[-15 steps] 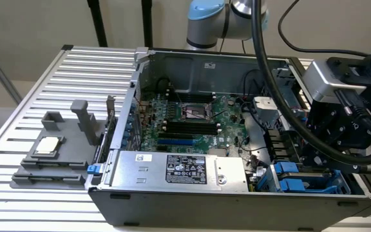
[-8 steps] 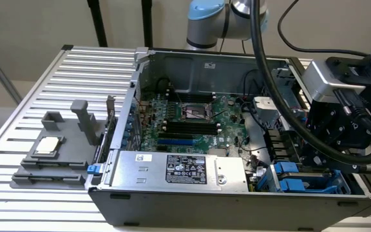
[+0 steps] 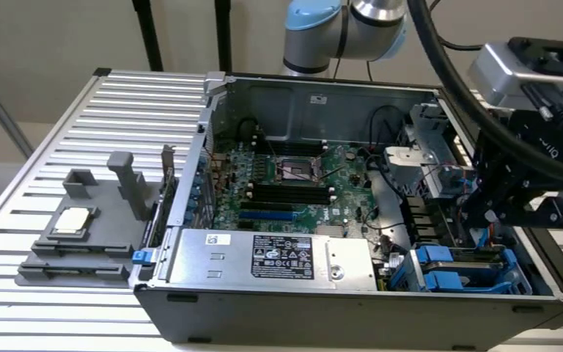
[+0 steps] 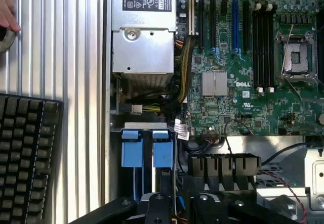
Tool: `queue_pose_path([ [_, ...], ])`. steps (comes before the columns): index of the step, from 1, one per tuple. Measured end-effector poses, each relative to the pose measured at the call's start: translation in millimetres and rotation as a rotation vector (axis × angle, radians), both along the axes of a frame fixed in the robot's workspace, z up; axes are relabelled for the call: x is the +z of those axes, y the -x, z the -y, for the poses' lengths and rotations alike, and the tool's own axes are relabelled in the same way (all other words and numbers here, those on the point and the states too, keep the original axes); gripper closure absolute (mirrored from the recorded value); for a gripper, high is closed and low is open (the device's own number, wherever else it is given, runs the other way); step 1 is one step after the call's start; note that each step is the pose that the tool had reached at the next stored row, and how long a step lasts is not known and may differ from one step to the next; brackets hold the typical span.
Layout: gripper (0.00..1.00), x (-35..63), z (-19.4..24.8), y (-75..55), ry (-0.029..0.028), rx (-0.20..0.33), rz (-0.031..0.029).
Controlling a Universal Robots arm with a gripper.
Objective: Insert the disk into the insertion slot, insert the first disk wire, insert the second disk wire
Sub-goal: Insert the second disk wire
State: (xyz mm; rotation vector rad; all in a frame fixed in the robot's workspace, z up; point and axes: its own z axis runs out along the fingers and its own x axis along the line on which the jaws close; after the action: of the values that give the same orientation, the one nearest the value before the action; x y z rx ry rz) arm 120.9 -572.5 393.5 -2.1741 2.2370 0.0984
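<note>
Two bright blue tabs mark the insertion slot (image 3: pixel 468 270), the drive cage in the corner of the open computer case (image 3: pixel 360 312), at the exterior view's right. It is just beside the silver power-supply box (image 3: pixel 272 257). Whether the disk sits inside the cage, I cannot tell. The pincer (image 3: pixel 512 213) hangs just above the cage. It is part open; whether it has hold of anything, I cannot tell. A grey fixture block (image 3: pixel 86 235) lies on the ribbed desk (image 3: pixel 56 132) beside the case. In the wrist view, a black keyboard (image 4: pixel 25 158) lies on the desk, with a person's hand (image 4: pixel 7 6) apart from it.
</note>
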Motion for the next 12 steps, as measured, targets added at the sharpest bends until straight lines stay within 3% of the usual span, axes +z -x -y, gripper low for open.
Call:
queue_pose_path([
  [3,0.75,8.2,-10.7,-0.4,0.007,0.0,0.0001],
  [6,0.75,8.3,-17.5,-3.9,0.0107,0.0,0.0],
  [12,0.75,6.3,-24.0,-20.2,0.0124,0.0,-0.0003],
])
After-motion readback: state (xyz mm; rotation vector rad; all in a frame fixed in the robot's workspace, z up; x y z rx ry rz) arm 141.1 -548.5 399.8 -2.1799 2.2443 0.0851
